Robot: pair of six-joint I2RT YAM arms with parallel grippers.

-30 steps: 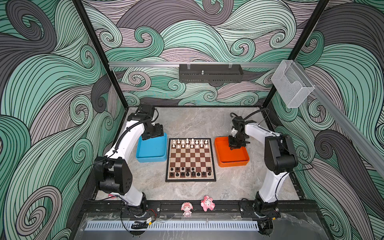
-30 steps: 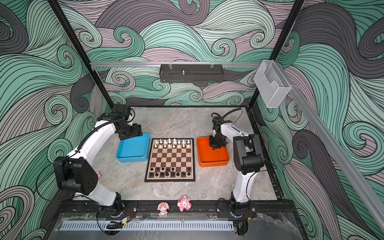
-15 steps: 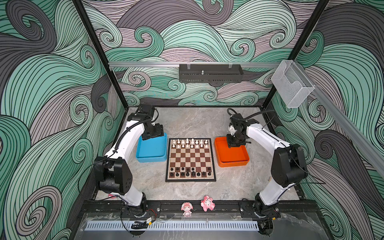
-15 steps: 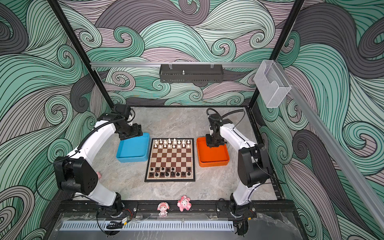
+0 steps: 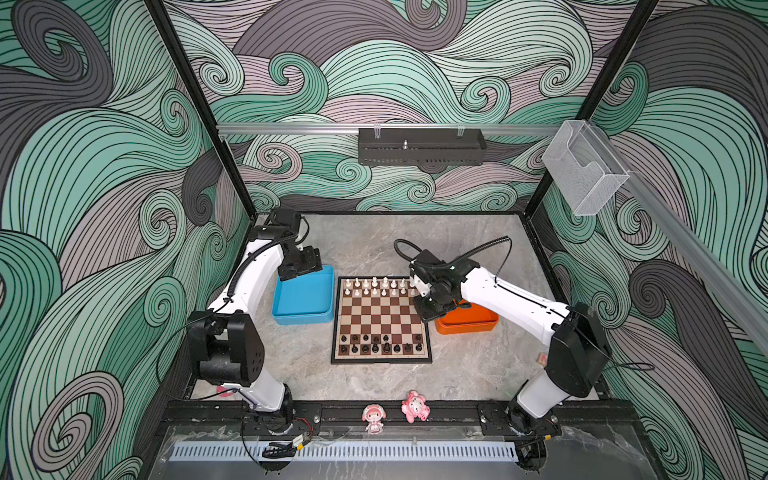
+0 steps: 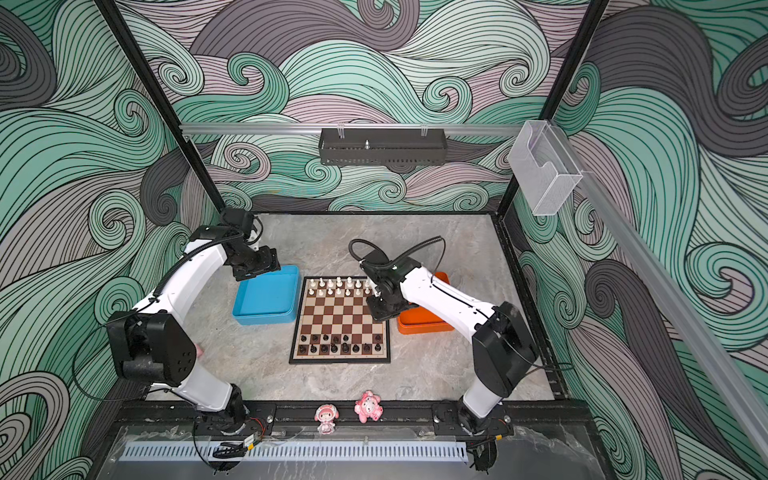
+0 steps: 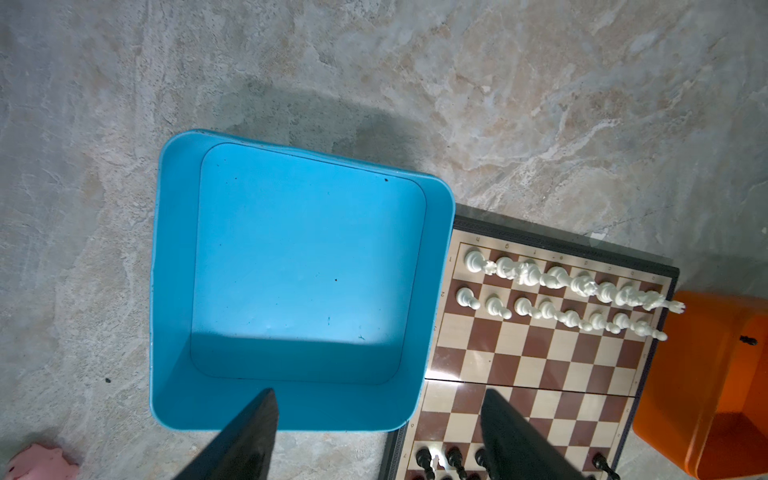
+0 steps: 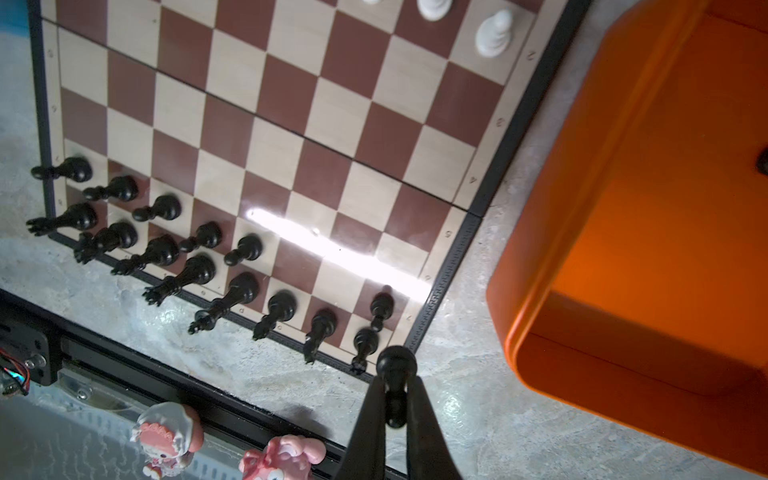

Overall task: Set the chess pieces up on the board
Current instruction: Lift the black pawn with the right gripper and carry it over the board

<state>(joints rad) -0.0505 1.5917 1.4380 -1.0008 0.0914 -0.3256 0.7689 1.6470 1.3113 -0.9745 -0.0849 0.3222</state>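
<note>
Your board point(image 5: 380, 318) lies flat in the middle of the marbled table point(image 5: 374, 249). It has brown and cream squares inside a cream margin and a thin black frame, and a fold line crosses it midway. The white men point(image 7: 557, 277) fill the two rows at the far end, glossy and upright, with the taller pieces behind a line of pawns. The black men point(image 8: 195, 270) stand along the near end. Their back row is full, and the pawn row ahead of it has two bare squares next to the last pawn on the side of the orange tray point(image 5: 465, 328). In the right wrist view a strip of glare lies across those squares.

Your right gripper point(image 8: 394, 384) is pinched on a black pawn point(image 8: 396, 365), with the fingers narrow around its stem and its round end poking past the tips. In both top views that arm hangs over the board's edge on the orange tray's side. One more small dark piece point(image 7: 748, 340) lies in the orange tray.

Your left gripper point(image 7: 380, 419) hangs over the blue tray point(image 7: 299, 270), jaws wide with nothing between them. The blue tray sits just beside the board's other edge.
</note>
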